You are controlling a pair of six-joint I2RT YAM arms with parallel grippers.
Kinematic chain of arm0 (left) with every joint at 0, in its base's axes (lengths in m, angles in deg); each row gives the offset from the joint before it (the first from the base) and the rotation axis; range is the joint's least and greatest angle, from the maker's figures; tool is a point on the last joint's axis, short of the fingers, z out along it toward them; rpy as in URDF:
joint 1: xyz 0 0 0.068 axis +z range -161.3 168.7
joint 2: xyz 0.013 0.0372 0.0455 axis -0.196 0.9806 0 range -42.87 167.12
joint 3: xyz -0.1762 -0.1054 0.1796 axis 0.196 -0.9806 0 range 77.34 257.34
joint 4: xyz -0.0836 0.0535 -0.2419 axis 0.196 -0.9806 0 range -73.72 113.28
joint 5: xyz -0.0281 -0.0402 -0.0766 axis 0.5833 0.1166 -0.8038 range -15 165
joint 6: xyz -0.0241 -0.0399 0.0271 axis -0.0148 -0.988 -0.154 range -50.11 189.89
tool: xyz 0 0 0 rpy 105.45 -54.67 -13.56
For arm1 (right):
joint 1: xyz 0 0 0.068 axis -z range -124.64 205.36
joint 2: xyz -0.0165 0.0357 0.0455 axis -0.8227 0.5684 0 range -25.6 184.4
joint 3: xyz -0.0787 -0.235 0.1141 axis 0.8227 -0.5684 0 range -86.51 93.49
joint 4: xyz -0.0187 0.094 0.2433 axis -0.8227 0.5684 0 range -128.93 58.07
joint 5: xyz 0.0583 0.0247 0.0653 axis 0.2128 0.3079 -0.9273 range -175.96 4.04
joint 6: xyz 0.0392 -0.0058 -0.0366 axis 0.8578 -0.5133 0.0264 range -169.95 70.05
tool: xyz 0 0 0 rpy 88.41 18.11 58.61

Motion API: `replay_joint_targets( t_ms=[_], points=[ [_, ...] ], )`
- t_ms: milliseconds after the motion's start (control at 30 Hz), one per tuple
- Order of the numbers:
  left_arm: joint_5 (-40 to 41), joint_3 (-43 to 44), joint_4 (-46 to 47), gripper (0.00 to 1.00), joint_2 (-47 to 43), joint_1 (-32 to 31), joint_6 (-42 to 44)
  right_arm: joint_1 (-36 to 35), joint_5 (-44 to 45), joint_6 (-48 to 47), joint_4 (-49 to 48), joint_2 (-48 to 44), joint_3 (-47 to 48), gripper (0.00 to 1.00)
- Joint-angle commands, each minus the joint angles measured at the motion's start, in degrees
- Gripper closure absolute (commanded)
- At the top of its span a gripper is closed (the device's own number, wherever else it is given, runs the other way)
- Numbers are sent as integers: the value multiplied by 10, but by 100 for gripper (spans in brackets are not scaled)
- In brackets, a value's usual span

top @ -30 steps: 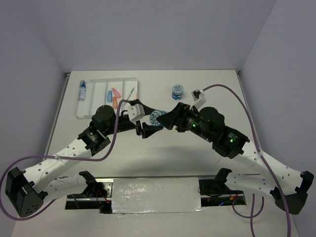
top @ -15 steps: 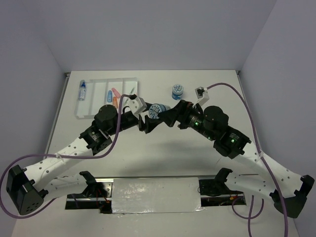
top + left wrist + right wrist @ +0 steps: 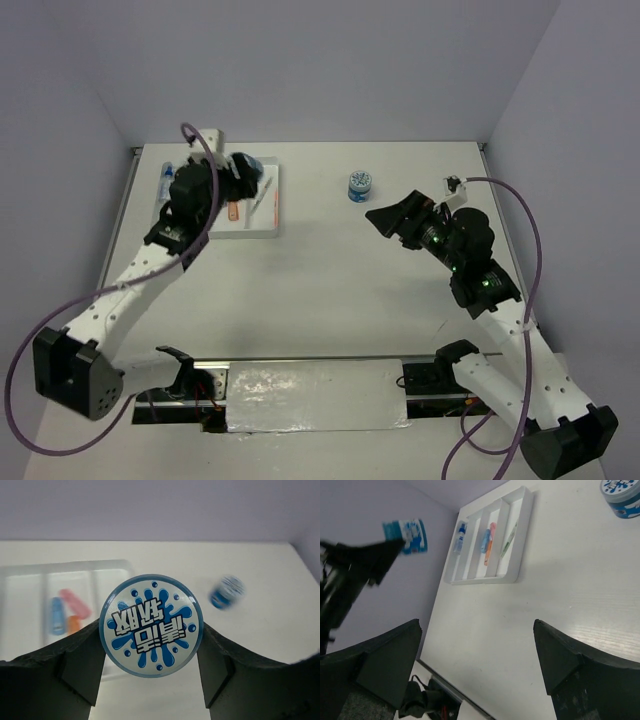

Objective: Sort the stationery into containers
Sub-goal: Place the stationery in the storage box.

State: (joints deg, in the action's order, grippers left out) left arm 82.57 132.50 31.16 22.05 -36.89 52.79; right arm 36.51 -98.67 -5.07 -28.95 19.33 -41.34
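Observation:
My left gripper [image 3: 151,630] is shut on a blue round tub [image 3: 151,625] with a white splash label, gripped across its sides. In the top view the left gripper [image 3: 245,170] holds the tub [image 3: 252,165] above the far part of the white tray [image 3: 266,231]. The tray [image 3: 25,577] holds pink [image 3: 75,603], blue [image 3: 57,615] and orange [image 3: 74,624] stubby pieces. A thin grey-green pen [image 3: 262,197] lies in its right compartment. A second blue tub [image 3: 360,186] stands on the table. My right gripper [image 3: 380,216] is open and empty, apart from that tub.
The right wrist view shows the tray [image 3: 516,555], the table tub [image 3: 621,496] at the top right, and the table's near edge with cables [image 3: 427,700]. A small blue bottle-like item [image 3: 167,184] lies in the tray's left compartment. Walls close in the table on three sides.
The tub was between both grippers at mid-table. The right gripper opened and drew back right. The left arm swung the tub back and left over the tray.

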Motion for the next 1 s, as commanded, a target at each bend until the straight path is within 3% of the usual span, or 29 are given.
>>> replay_joint_targets(
  t_ms=[0, 167, 300, 533, 733, 967],
  points=[
    [129, 88, -42, 100, 62, 109, -112, 1, -35, -17, -24, -28, -3, 0],
    [151, 207, -68, 100, 245, 226, -173, 1, -56, -34, -15, -53, -9, 0],
    [130, 285, -41, 100, 371, 254, -161, 1, -52, -61, 4, -75, -8, 0],
    [169, 435, -69, 100, 491, 269, -101, 2, -69, -79, -3, -70, -10, 0],
    [174, 506, -107, 100, 567, 275, -90, 1, -83, -85, -9, -27, -2, 0],
    [144, 503, -110, 100, 592, 279, -99, 1, -84, -83, -31, -8, -3, 0]
  ],
)
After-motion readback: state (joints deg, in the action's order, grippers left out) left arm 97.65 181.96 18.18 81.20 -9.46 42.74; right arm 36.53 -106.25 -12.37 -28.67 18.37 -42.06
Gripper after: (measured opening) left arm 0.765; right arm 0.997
